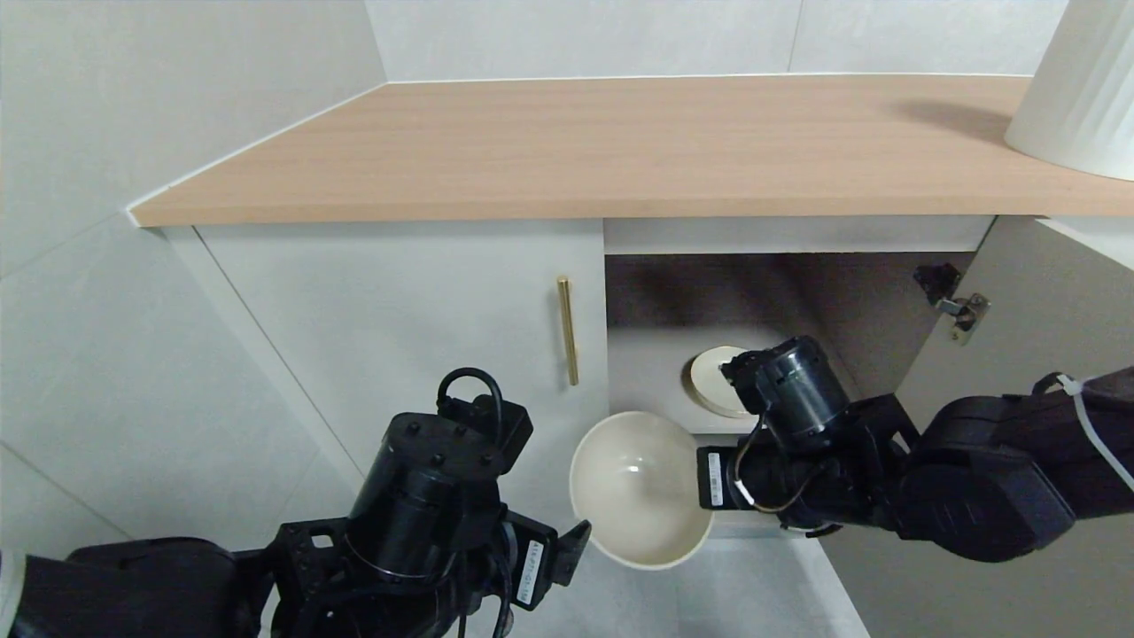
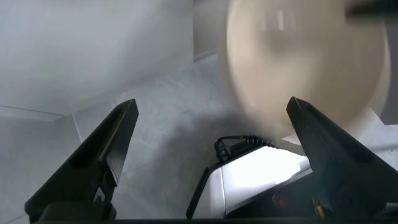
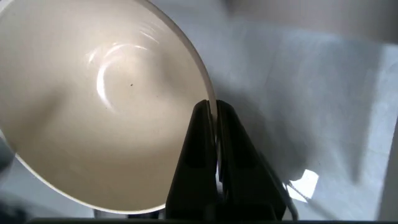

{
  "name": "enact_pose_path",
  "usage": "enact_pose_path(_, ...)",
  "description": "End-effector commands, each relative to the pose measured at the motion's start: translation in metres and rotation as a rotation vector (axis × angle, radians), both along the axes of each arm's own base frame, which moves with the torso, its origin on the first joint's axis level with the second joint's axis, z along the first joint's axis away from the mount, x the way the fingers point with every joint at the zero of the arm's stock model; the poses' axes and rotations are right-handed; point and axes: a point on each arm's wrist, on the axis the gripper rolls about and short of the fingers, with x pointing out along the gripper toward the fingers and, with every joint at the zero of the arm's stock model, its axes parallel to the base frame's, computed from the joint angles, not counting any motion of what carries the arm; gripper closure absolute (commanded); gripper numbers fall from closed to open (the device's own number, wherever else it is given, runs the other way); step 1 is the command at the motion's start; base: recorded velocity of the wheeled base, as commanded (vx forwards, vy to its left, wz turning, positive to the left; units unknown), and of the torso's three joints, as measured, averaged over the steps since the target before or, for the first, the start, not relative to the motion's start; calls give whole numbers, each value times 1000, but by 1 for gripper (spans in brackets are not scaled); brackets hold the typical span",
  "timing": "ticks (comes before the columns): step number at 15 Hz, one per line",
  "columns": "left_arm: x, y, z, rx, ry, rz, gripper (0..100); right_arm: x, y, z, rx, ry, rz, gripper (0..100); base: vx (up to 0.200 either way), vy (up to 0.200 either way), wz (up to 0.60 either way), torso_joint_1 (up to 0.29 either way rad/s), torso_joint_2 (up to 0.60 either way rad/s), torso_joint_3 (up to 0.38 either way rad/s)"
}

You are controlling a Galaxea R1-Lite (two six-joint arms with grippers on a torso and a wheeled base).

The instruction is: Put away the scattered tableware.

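Lower centre of head view: bowl (image 1: 640, 487), mouth facing up toward the camera, rim clamped in right gripper (image 3: 214, 134) jaws. Left gripper (image 2: 211, 112) at lower left, jaws wide, empty. Plate (image 1: 704, 381) inside open cabinet (image 1: 797, 292).

I've a glossy cream bowl (image 1: 640, 487) tilted, rim pinched by the right gripper (image 3: 214, 115); a pale plate (image 1: 704, 385) lies inside the cabinet (image 1: 780, 292).

Head looks down; wrist cameras close; all share bowl (image 1: 640, 487).
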Motion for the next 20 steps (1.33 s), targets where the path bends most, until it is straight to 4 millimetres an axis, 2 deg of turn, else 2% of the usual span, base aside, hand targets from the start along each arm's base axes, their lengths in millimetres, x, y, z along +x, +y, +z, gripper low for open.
enact_pose_path(1, 0, 1, 4, -13, -10, 2, 0, 29, -15, -19, -14, -8, -151, 100, 0, 0, 0, 0, 0, 0)
enact_pose_path(2, 0, 1, 4, -13, -10, 2, 0, 38, -21, -23, -18, -19, -216, 100, 0, 0, 0, 0, 0, 0)
enact_pose_path(3, 0, 1, 5, -15, -12, 2, 0, 51, -37, -26, -20, -48, -322, 100, 0, 0, 0, 0, 0, 0)
enact_pose_path(6, -1, 2, 8, -25, -21, 2, 0, 68, -63, -10, 45, -135, -422, 100, 0, 0, 0, 0, 0, 0)
enact_pose_path(7, -1, 2, 8, -25, -21, 2, 0, 71, -66, -9, 56, -148, -437, 100, 0, 0, 0, 0, 0, 0)
enact_pose_path(8, -1, 2, 7, -22, -19, 2, 0, 83, -73, -4, 85, -200, -489, 100, 0, 0, 0, 0, 0, 0)
enact_pose_path(13, 0, 1, 6, -19, -15, 2, 0, 114, -84, -15, 72, -219, -567, 100, 0, 0, 0, 0, 0, 0)
enact_pose_path(17, 0, 1, 5, -15, -12, 2, 0, 126, -89, -16, 80, -230, -586, 100, 0, 0, 0, 0, 0, 0)
enact_pose_path(20, 0, 1, 5, -15, -12, 2, 0, 132, -90, -27, 68, -212, -589, 100, 0, 0, 0, 0, 0, 0)
